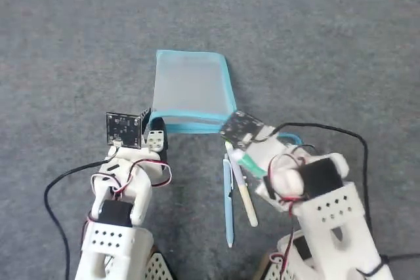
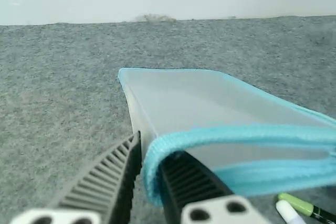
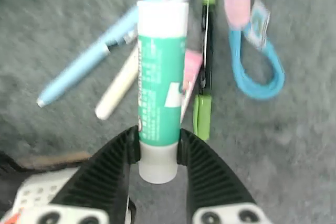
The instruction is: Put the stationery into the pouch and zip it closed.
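Two arms (image 1: 125, 195) stretched low over surface (image 1: 65, 63): left fingers (image 2: 113, 177) pinch blue rim of pouch (image 2: 189, 103) at corner; right fingers (image 3: 113, 166) clamp green-white glue stick (image 3: 157, 93) above loose pens (image 3: 84, 66).

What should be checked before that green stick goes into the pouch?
1. Right claw shut on the glue stick: ok.
2. Left claw gripping the pouch by its rim: ok.
3. Pouch mouth held open: ok, the upper rim is lifted.
4. Glue stick lined up with the mouth: not ok, it hangs over the pens.
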`<state>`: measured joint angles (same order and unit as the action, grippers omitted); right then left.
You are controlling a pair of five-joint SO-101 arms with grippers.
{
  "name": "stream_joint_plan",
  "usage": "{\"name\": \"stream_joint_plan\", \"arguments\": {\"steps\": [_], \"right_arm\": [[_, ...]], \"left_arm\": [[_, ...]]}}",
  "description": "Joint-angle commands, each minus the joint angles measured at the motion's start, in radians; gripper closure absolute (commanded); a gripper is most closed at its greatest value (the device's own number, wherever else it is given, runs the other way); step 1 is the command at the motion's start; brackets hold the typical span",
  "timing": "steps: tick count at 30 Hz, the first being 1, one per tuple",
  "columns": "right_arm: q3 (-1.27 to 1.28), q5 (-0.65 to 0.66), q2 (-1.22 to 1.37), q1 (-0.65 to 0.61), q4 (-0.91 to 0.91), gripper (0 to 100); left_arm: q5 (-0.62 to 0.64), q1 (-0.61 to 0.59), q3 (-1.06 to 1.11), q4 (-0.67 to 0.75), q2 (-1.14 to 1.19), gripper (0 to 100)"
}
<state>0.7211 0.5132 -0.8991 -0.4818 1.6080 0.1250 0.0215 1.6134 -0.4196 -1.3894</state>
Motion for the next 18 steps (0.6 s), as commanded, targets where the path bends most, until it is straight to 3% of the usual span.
{"name": "stream_joint_plan", "arguments": {"steps": [1, 18], "right_arm": [[-0.129, -0.094, 0.102, -0.107, -0.045, 99.3], [-0.654, -0.244, 0.768, -0.139, -0.056, 99.3]], "left_arm": [[0.008, 0.009, -0.019, 0.038, 0.009, 99], [0.006, 0.011, -0.016, 0.038, 0.006, 99]]}}
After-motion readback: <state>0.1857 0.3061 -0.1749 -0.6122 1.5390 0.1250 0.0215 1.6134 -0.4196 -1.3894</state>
